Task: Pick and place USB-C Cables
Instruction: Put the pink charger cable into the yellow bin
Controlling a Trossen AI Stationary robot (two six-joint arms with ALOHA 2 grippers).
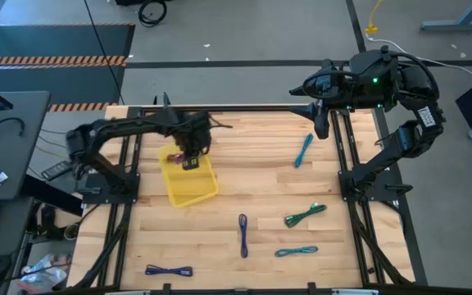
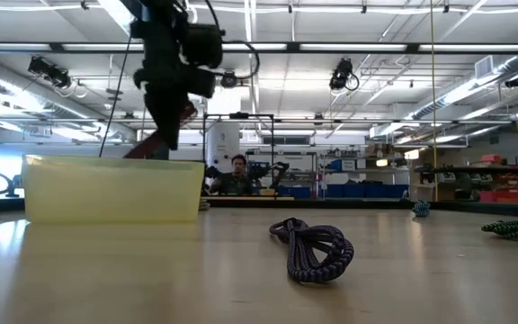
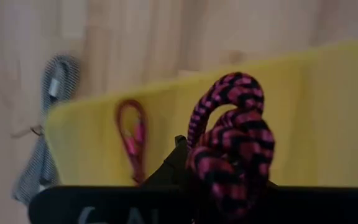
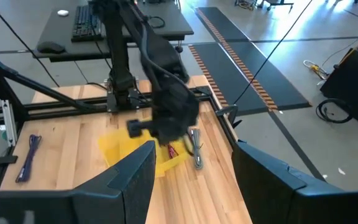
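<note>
Nearest the low camera, a coiled purple cable (image 2: 313,250) lies on the wooden surface (image 1: 252,188); from above it shows as a straight bundle near the middle of the front half. Along the front edge sits a blue cable (image 1: 169,270), and toward the right front a teal cable (image 1: 296,251) lies just in front of a green cable (image 1: 305,215). Farther back on the right, another teal cable (image 1: 303,150) lies alone at a slant. On the left half stands the yellow tray (image 1: 201,191), translucent in the low view. The left pincer (image 1: 190,158) hangs over the tray's back part, clamped on a maroon cable (image 3: 229,146) whose looped end stands up between the fingers in the left wrist view. A second maroon cable (image 3: 131,137) lies inside the tray, and a grey cable (image 3: 47,134) lies on the wood just outside the tray's edge. At the far right corner, the right pincer (image 4: 191,180) waits above the surface's back edge with its fingers apart and holding nothing. Beyond the surface, a person (image 2: 236,177) sits in the room.
</note>
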